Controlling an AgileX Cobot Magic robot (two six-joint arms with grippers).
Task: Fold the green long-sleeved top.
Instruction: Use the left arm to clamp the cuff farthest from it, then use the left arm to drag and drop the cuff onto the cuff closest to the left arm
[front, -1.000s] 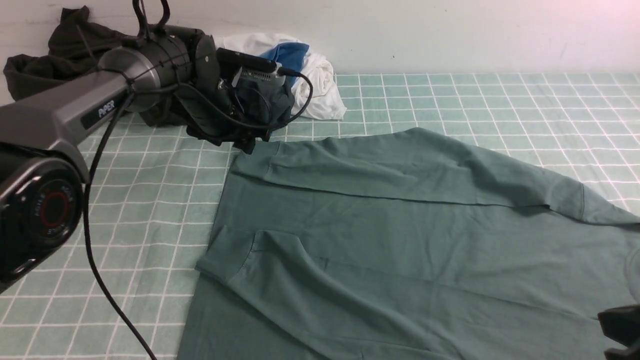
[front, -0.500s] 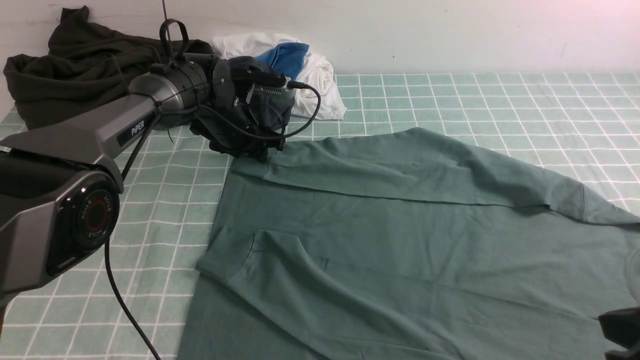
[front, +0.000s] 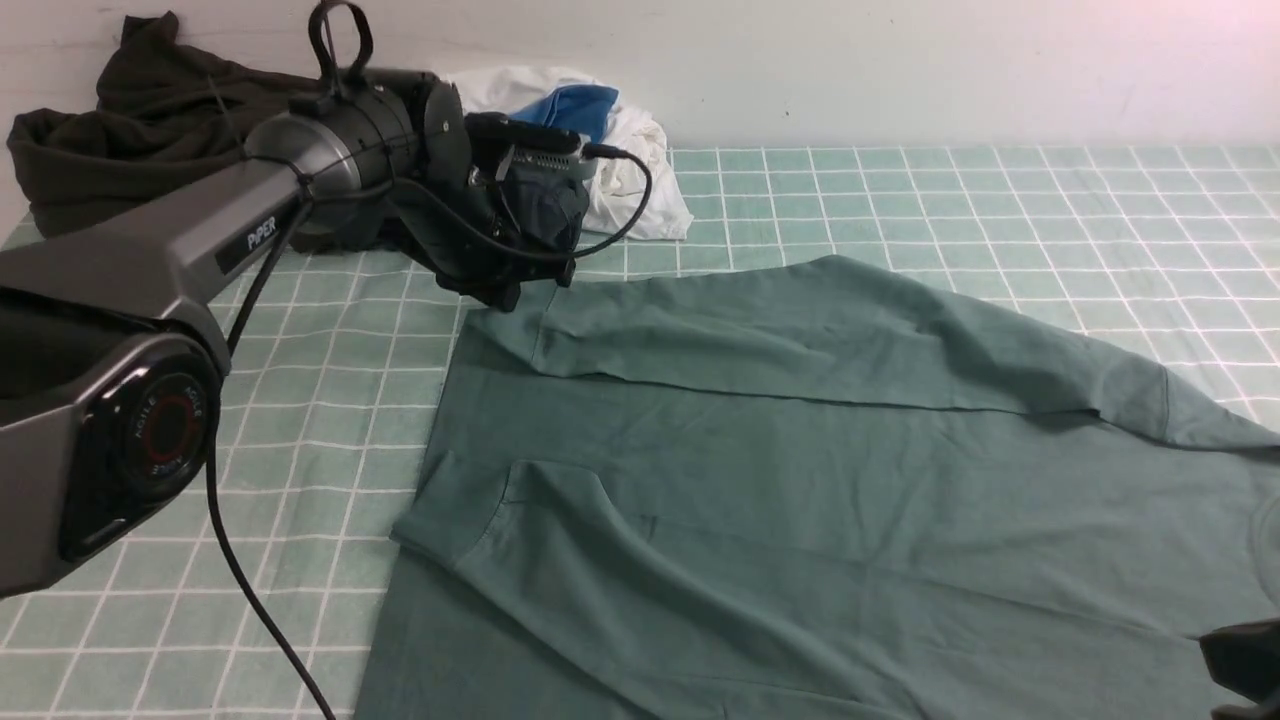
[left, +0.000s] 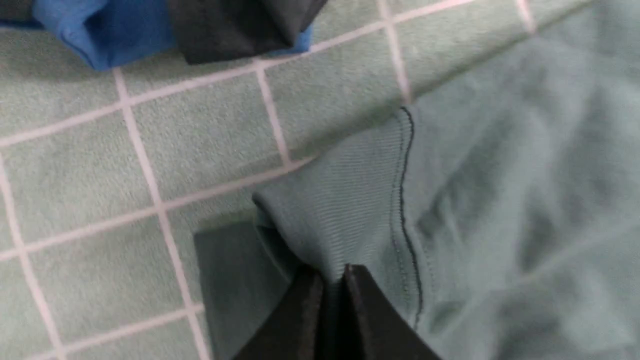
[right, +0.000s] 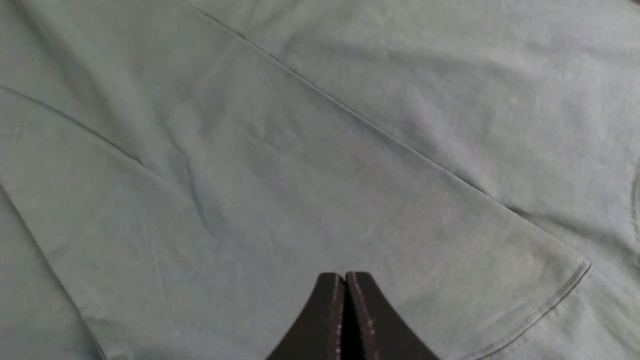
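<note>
The green long-sleeved top (front: 800, 450) lies spread flat over the right half of the checked cloth, both sleeves folded across its body. My left gripper (front: 507, 293) sits at the top's far left corner. In the left wrist view this gripper (left: 332, 274) is shut on the ribbed cuff (left: 345, 210) of the far sleeve, with the fabric pinched between the fingertips. My right gripper (right: 345, 275) is shut on nothing and hovers over smooth green fabric (right: 300, 150). Only a dark edge of the right gripper (front: 1245, 660) shows at the front right corner.
A very dark olive garment (front: 130, 130) is heaped at the back left against the wall. A white-and-blue garment (front: 620, 150) lies behind my left wrist, with a dark grey-and-blue one (left: 150, 25) close to the cuff. The checked cloth (front: 900, 200) covers the table.
My left gripper has closed from wide open onto the sleeve cuff. The left arm dipped towards the corner and has come up slightly. The right arm has held still.
</note>
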